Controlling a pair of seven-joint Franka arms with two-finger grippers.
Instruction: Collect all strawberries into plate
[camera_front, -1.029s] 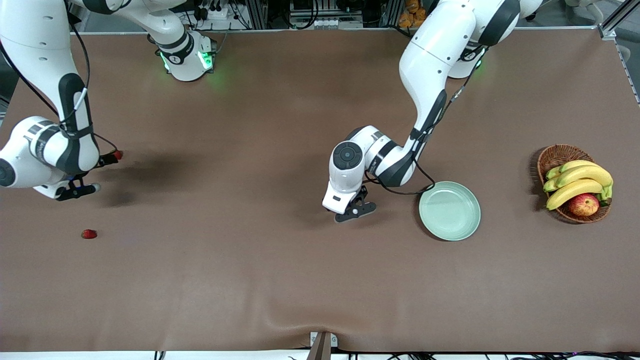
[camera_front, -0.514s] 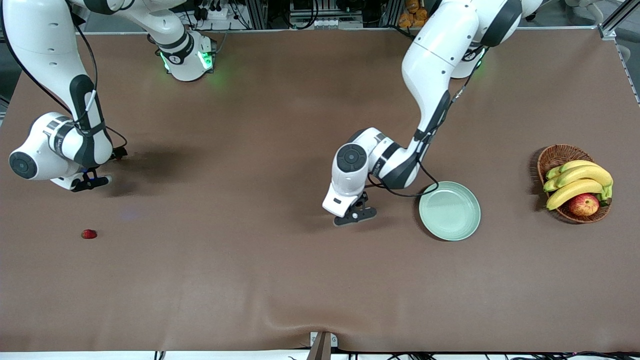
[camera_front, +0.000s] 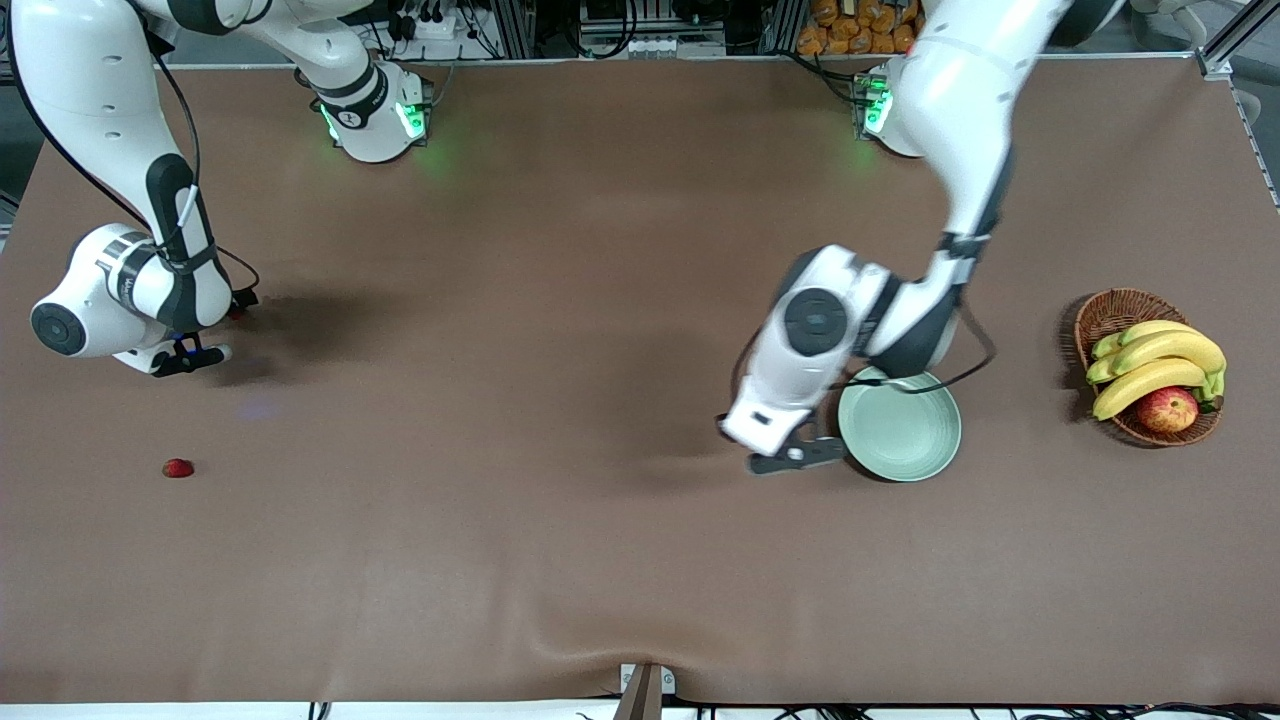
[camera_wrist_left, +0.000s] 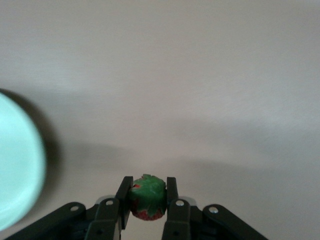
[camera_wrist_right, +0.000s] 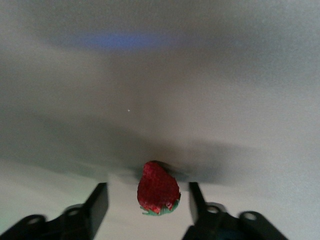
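My left gripper (camera_front: 797, 456) hangs just beside the rim of the pale mint-green plate (camera_front: 900, 425), on the side toward the right arm's end. In the left wrist view the left gripper (camera_wrist_left: 148, 186) is shut on a strawberry (camera_wrist_left: 148, 197), green cap up, with the plate's edge (camera_wrist_left: 15, 160) to one side. My right gripper (camera_front: 218, 325) is low at the right arm's end of the table. In the right wrist view it (camera_wrist_right: 146, 192) is open around a second strawberry (camera_wrist_right: 158, 189) lying on the table. A third strawberry (camera_front: 178, 467) lies nearer the front camera.
A brown wicker basket (camera_front: 1105, 315) with bananas (camera_front: 1160, 365) and a red-yellow apple (camera_front: 1167, 409) stands at the left arm's end of the table, beside the plate. A brown cloth (camera_front: 560, 520) covers the table.
The left arm has swung from the table's middle to beside the plate, carrying its strawberry. The right gripper has shifted slightly and lowered around the second strawberry.
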